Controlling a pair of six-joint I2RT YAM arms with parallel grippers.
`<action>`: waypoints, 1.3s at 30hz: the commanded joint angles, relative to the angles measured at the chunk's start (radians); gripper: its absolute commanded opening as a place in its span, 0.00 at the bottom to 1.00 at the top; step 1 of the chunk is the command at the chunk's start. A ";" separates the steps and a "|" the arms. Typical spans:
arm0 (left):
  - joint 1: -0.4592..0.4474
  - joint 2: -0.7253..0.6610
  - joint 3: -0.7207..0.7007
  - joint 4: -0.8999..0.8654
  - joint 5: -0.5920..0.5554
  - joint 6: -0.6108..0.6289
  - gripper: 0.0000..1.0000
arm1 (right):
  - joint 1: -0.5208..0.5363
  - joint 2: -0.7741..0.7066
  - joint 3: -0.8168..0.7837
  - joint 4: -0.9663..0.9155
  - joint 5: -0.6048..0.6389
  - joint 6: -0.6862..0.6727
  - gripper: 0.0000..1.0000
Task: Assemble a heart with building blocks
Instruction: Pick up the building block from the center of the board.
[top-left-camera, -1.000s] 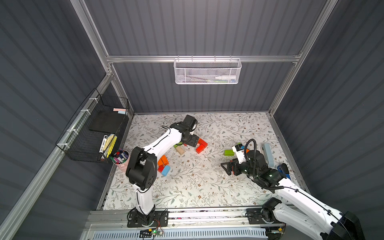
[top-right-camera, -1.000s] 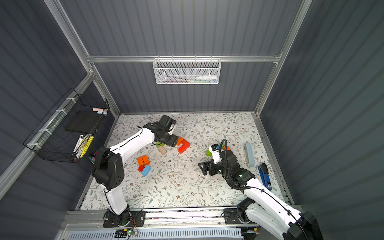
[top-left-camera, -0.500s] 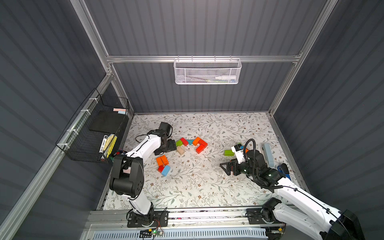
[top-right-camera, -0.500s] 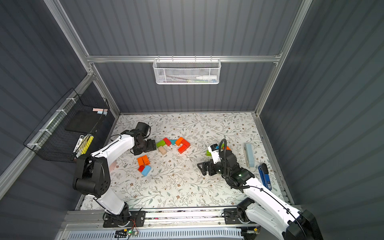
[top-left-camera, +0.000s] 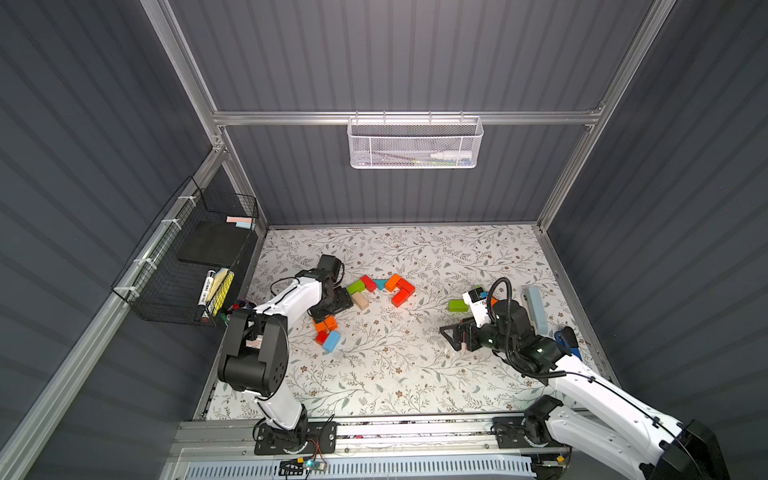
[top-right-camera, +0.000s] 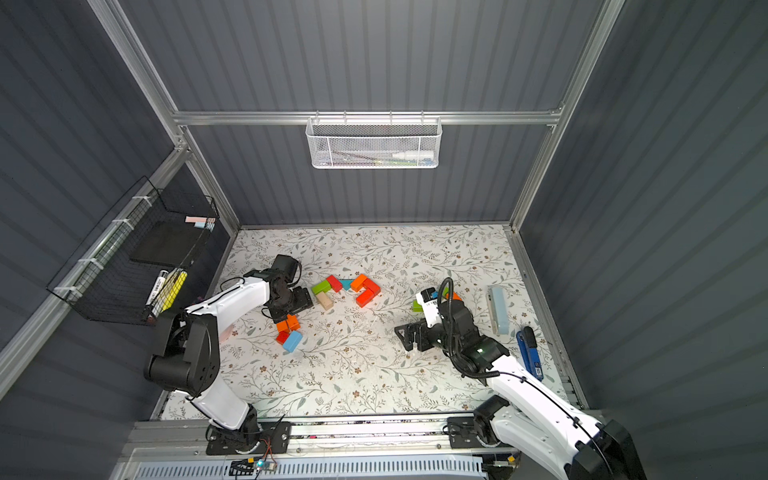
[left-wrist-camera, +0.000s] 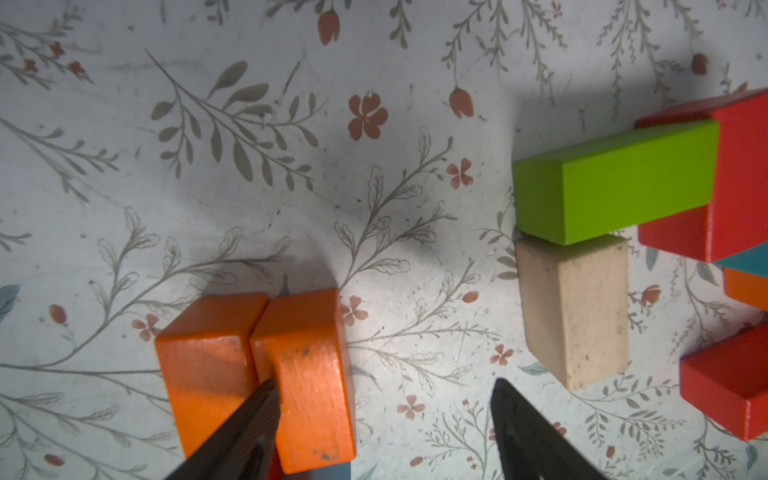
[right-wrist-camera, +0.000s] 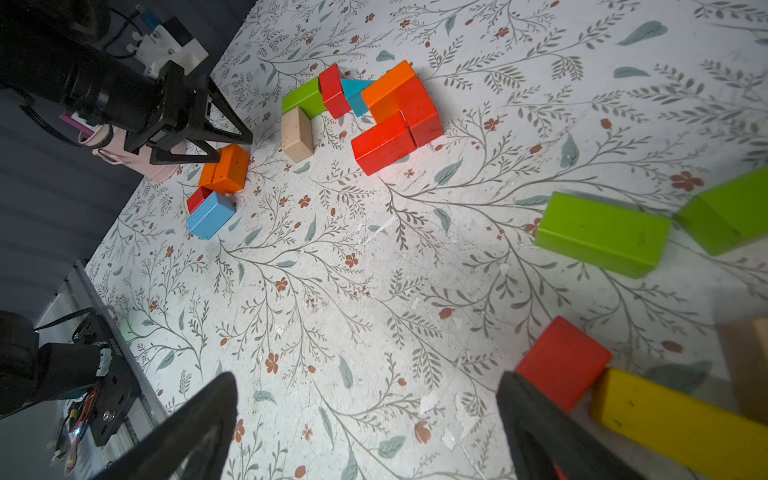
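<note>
We record the left arm (top-left-camera: 291, 297) folded at the elbow, wrist pitched down, left gripper (left-wrist-camera: 384, 386) with fingers (left-wrist-camera: 245, 428) spread wide, clasping nothing. The right arm (top-left-camera: 602, 395) reaches in from near right; right gripper (right-wrist-camera: 365, 378) gapes fully, empty.

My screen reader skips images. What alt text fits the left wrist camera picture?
The open left gripper hovers above a floral table, one fingertip at the seam between two orange blocks. A tan block sits against a green block, red blocks beyond.

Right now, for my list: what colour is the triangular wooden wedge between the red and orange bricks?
Teal wedge; right wrist view.
</note>
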 joint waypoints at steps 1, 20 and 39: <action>0.000 -0.022 -0.018 -0.005 0.013 -0.026 0.81 | -0.003 0.001 0.002 0.010 0.004 0.009 0.99; 0.000 -0.045 -0.047 -0.042 -0.017 -0.007 0.78 | -0.003 0.011 -0.004 0.021 -0.002 0.019 0.99; 0.000 0.028 -0.040 0.017 -0.031 -0.002 0.46 | -0.003 -0.023 -0.017 -0.004 0.020 0.015 0.99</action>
